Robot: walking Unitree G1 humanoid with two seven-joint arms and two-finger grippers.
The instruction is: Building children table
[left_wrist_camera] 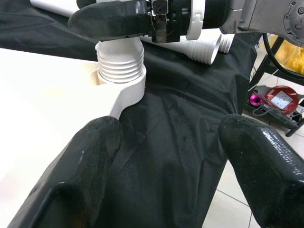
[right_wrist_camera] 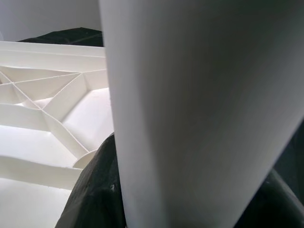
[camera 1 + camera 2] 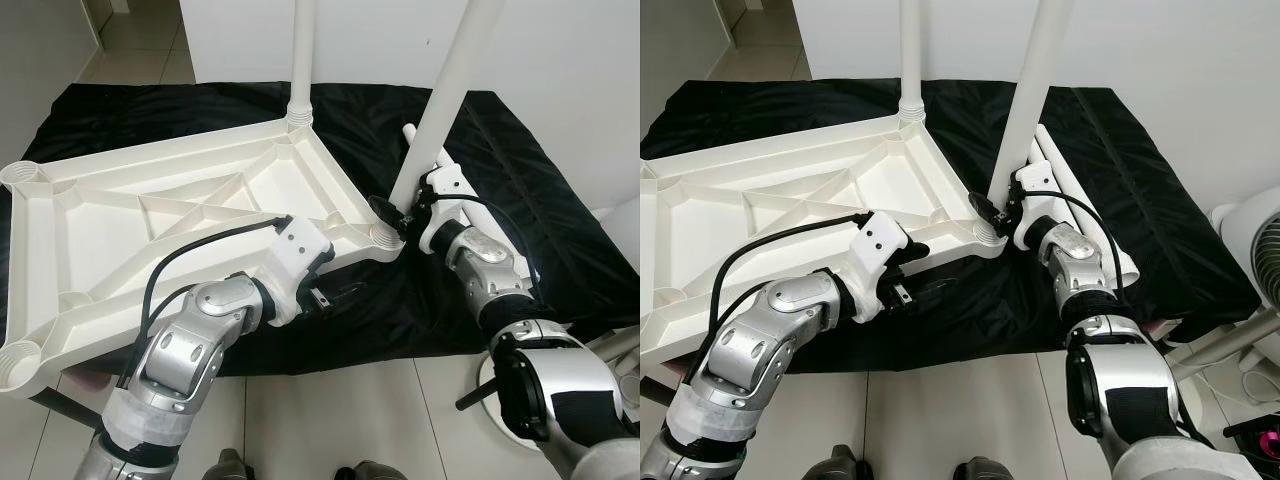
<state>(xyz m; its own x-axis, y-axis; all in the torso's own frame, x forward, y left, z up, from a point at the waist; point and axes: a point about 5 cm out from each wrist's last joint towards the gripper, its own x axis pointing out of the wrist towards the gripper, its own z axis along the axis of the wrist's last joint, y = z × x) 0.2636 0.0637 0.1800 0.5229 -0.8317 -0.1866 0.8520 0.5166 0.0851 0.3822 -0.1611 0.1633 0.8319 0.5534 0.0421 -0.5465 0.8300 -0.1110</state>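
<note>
My right gripper (image 3: 398, 216) is closed around a white table leg (image 3: 450, 90), low down, just above the ribbed end that sits in the corner socket (image 1: 121, 83) of the tabletop (image 3: 170, 215). In my right wrist view the leg (image 2: 199, 109) runs between my two black fingers (image 2: 92, 190), which press on it from either side. The leg leans, with its top tilted away from the tabletop.

My left gripper (image 3: 335, 297) is wide open and holds nothing. It hovers just off the near edge of the tabletop, close to the same corner, over the black cloth (image 3: 400, 310). In my left wrist view its two fingers (image 1: 80, 175) stand well apart with only cloth between them; one finger lies just beside the tabletop's edge, and I cannot tell whether it touches it.

The tabletop lies upside down on the cloth-covered surface, its ribbed underside facing up. A second white leg (image 3: 303, 55) stands upright in the far corner socket. The two sockets on my left side (image 3: 25, 172) are open. More loose white legs (image 1: 209, 45) lie on the cloth beyond my right gripper. A white fan (image 3: 1255, 250) stands on the floor to my right.
</note>
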